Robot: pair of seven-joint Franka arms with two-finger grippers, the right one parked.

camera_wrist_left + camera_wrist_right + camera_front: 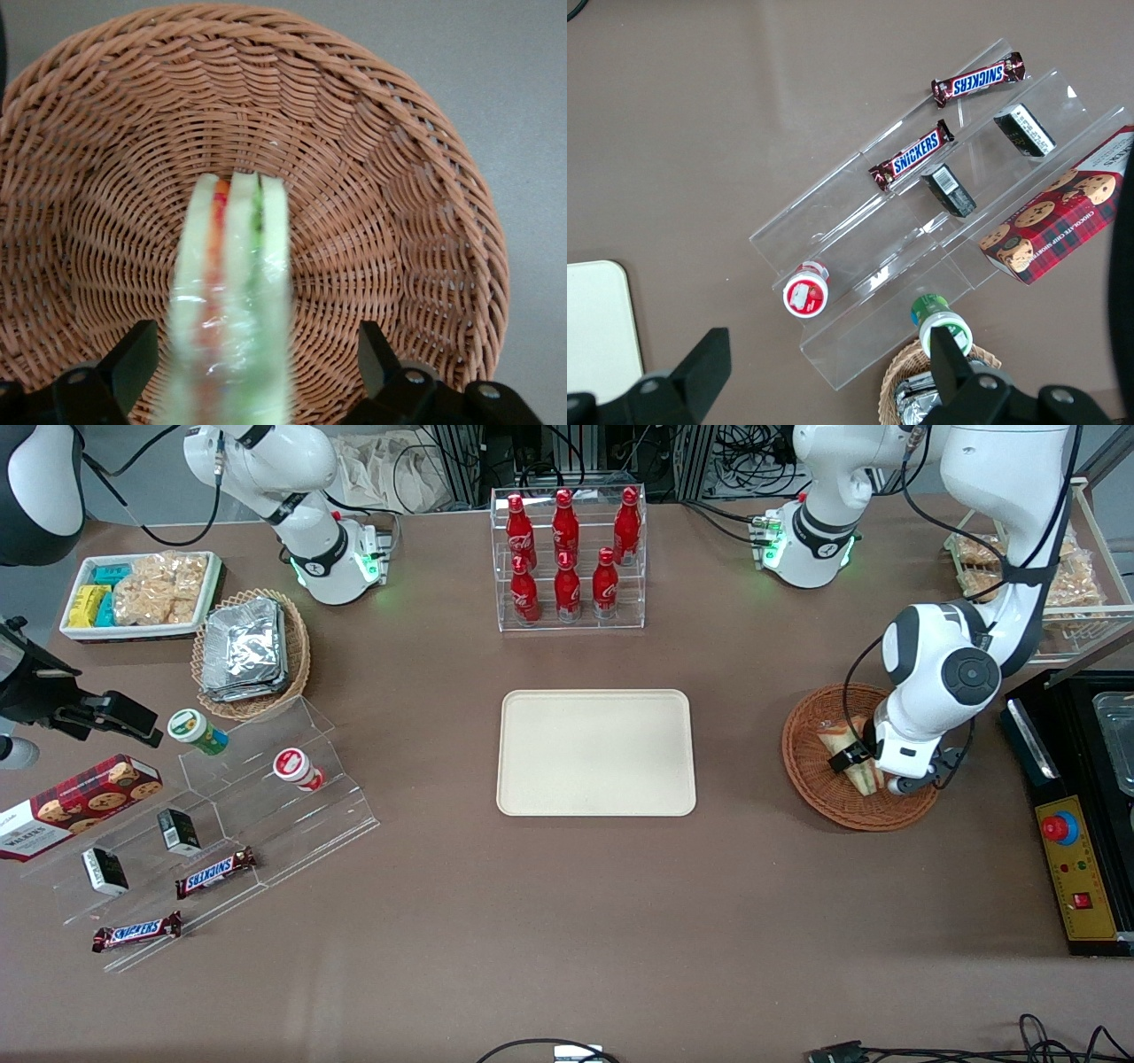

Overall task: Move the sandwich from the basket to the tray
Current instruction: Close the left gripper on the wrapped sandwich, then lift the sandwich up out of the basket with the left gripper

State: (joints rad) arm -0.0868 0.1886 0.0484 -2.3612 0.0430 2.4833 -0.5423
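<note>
Gripper (252, 372) low over the basket (416, 204), fingers (133, 363) spread wide to either side of the sandwich (235, 301), neither pad seeming to touch the wrap. Not yet clamped, by the look of the gaps on both sides.

Sandwich standing on edge inside the basket, layers of bread with orange, red and green filling running lengthwise between the fingers. In the front view, sandwich (852, 757) partly covered by the wrist, basket (806, 775) toward the working arm's end of the table, tray (595, 753) well apart at the table's centre and bare.

Progress, as a judgement: approach and alignment done; grasp, lift, carry across and release onto the tray all left to do. Early stage, then.

Hard to make out: near end of the sandwich blurred and cut off at the frame edge in the wrist view, so its full outline unclear. Fingertips themselves in frame there; only their upper parts cut off. Contact between sandwich and basket floor under the gripper hidden in the front view.
</note>
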